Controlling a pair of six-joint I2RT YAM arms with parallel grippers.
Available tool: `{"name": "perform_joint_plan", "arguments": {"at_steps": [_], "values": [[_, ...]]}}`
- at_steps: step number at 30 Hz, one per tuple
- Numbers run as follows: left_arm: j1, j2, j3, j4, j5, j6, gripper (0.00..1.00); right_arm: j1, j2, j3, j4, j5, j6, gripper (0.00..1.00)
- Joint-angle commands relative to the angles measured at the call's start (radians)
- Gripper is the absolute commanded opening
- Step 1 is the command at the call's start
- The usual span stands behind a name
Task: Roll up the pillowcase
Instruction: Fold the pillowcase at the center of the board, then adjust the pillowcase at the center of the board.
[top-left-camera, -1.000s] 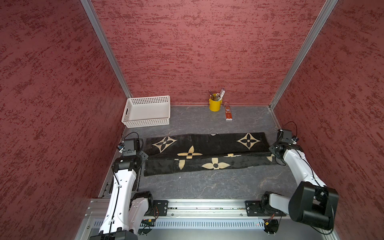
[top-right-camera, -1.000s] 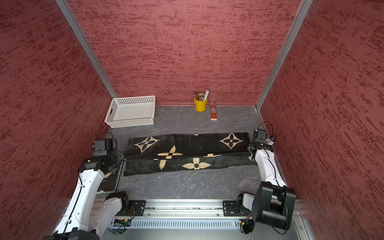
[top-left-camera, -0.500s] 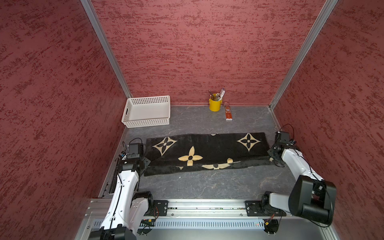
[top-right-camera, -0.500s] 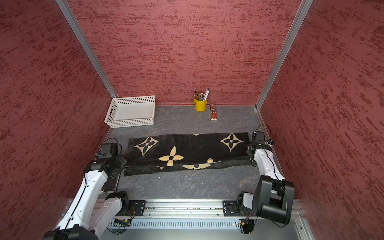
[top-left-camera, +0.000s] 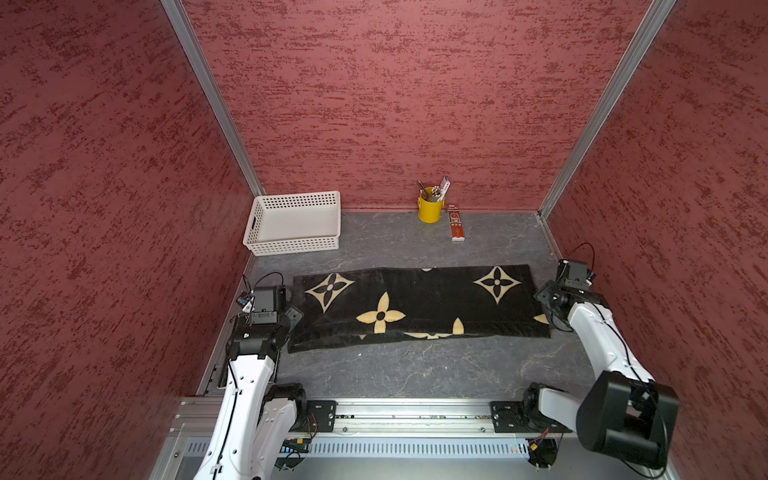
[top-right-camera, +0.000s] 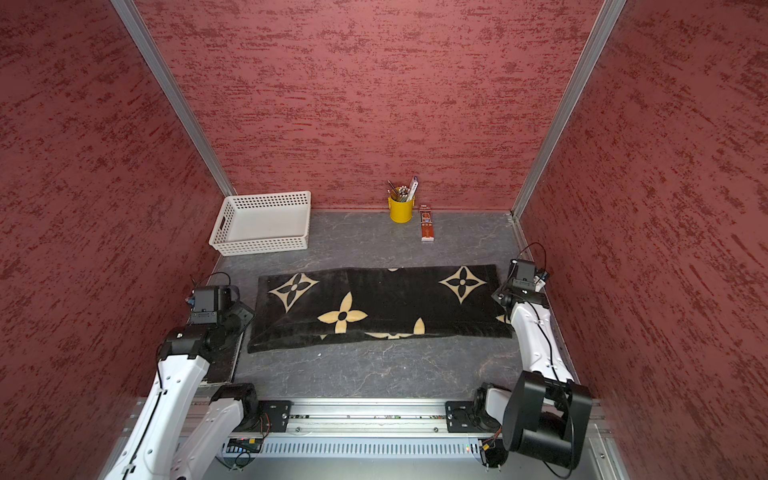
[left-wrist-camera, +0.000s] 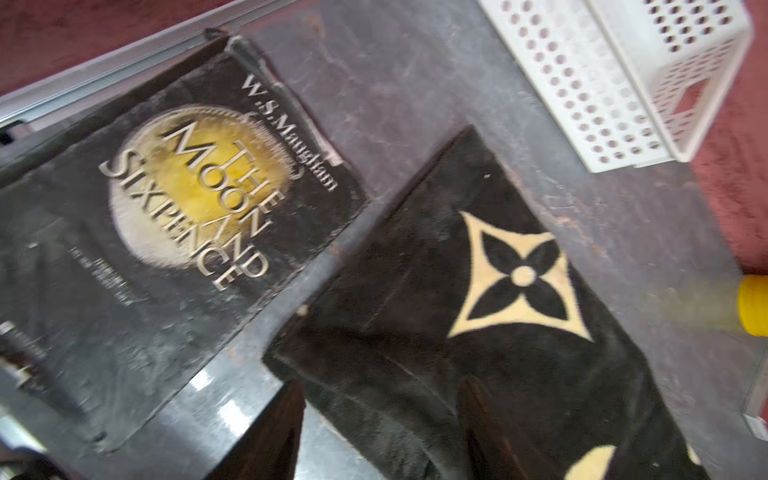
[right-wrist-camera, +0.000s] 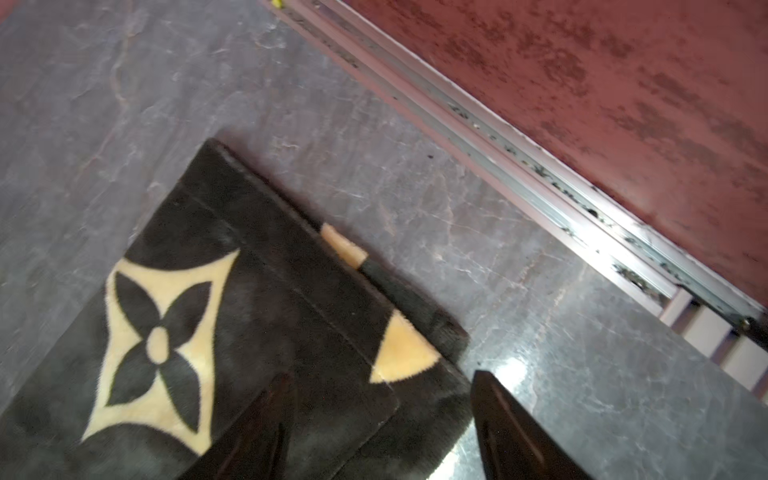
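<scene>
The pillowcase (top-left-camera: 415, 303) is lying before the white basket (top-left-camera: 291, 246), its far-from-basket edge doubled over: rolling is seemingly just beginning. Left gripper (left-wrist-camera: 380, 384) and right gripper (right-wrist-camera: 382, 374) are hovering at its ends, spread and empty; the next turn is calling for an even pinch.

— How does the pillowcase (top-left-camera: 419, 305) lie?
— Flat, mid-scene, long sides running left to right. Black plush, with cream flowers and stars facing up.
— Rolled?
— Only folded: the near long edge is a rounded fold, and two layers show at its right end.
</scene>
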Motion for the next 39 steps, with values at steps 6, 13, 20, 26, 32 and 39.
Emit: {"name": "perform_joint_plan", "arguments": {"at_steps": [6, 13, 20, 26, 32, 39], "values": [[-0.190, 0.320, 0.059, 0.344, 0.212, 0.155, 0.29, 0.212, 0.148, 0.095, -0.037, -0.087, -0.009, 0.40], [-0.334, 0.605, 0.124, 0.427, 0.250, 0.196, 0.14, 0.363, 0.328, 0.121, -0.054, -0.108, 0.089, 0.25], [-0.332, 0.739, 0.105, 0.396, 0.288, 0.172, 0.06, 0.416, 0.480, 0.180, -0.038, -0.140, 0.119, 0.17], [-0.332, 0.682, -0.014, 0.358, 0.320, 0.098, 0.04, 0.510, 0.635, 0.308, -0.038, -0.168, 0.144, 0.17], [-0.356, 0.622, -0.092, 0.334, 0.363, 0.059, 0.04, 0.628, 0.803, 0.514, -0.064, -0.182, 0.155, 0.16], [-0.393, 0.558, -0.150, 0.358, 0.422, 0.037, 0.05, 0.759, 1.068, 0.891, -0.139, -0.220, 0.143, 0.16]]}}
